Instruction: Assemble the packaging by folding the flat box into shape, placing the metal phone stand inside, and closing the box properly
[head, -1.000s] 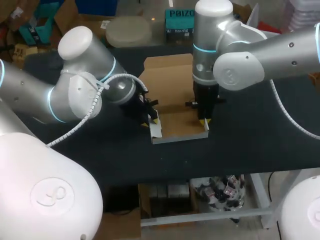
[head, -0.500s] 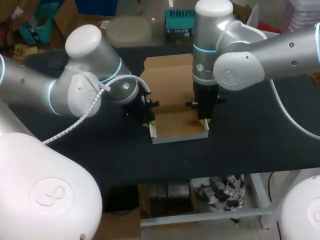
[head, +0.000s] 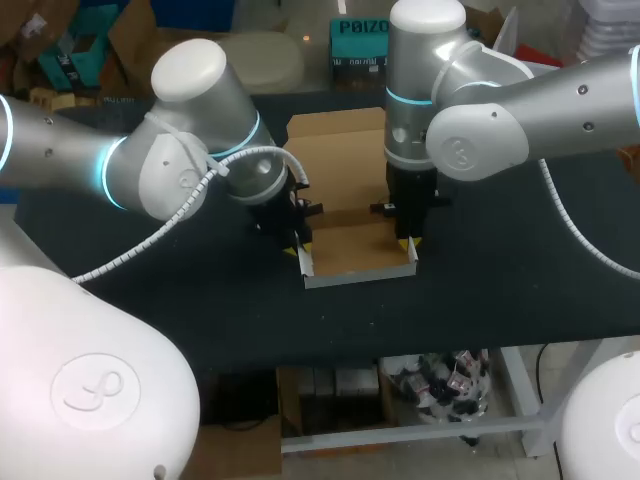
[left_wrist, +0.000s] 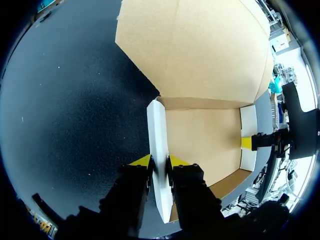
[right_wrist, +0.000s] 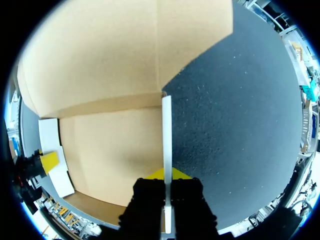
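Left tool (head: 302, 246) is clenched on the left side wall (left_wrist: 157, 131) of the box (head: 352, 205). Its 2 yellow tips press the wall from both sides, 1 on the white outer face and 1 on the inner face. The wall stands upright between them. Right tool (head: 408, 243) grasps the right side wall (right_wrist: 166, 127) in the same way, and that thin wall also stands upright in its grip.

Between the 2 walls lies the brown floor (head: 355, 248) of the box, flat on the surface (head: 500, 290). A low white front wall (head: 360, 277) runs along the floor's near side, joining the 2 side walls at their near ends. Behind the floor, the wide brown lid panel (head: 335, 150) lies open toward the far edge of the surface.

The box sits about midway between the left and right edges of the dark surface. Its front wall is nearer the near edge than the far one. Both arms come in from their own sides and meet at the box's near corners.
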